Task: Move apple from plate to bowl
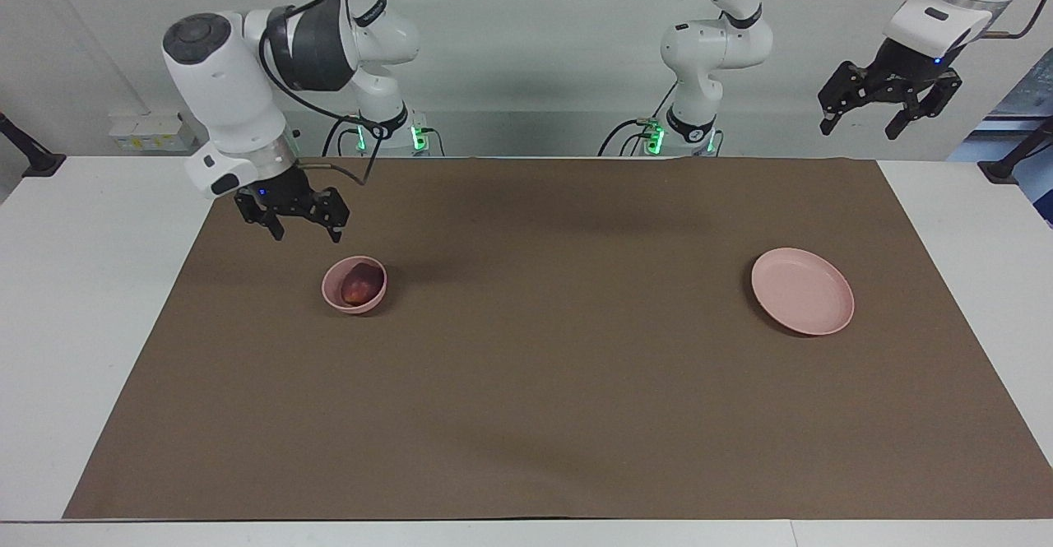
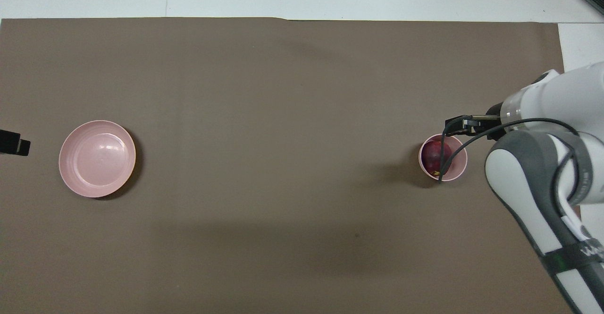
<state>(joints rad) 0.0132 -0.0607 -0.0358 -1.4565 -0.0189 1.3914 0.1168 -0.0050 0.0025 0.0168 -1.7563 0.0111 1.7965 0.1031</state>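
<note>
Facing view: we see the apple (image 1: 355,285) lying in the bowl (image 1: 333,294), our right gripper (image 1: 303,230) raised above it, jaws wide and empty. Our left gripper (image 1: 887,115) waits high up, also wide open, and the plate (image 1: 802,291) sits bare.

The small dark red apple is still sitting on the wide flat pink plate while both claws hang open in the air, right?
Not quite: the small dark red apple lies in the small deep pink bowl, as the facing view shows. The wide flat pink plate is bare. Right gripper and left gripper hang open.

brown mat (image 1: 559,382) lies bare between bowl (image 1: 354,285) and plate (image 1: 802,291).
</note>
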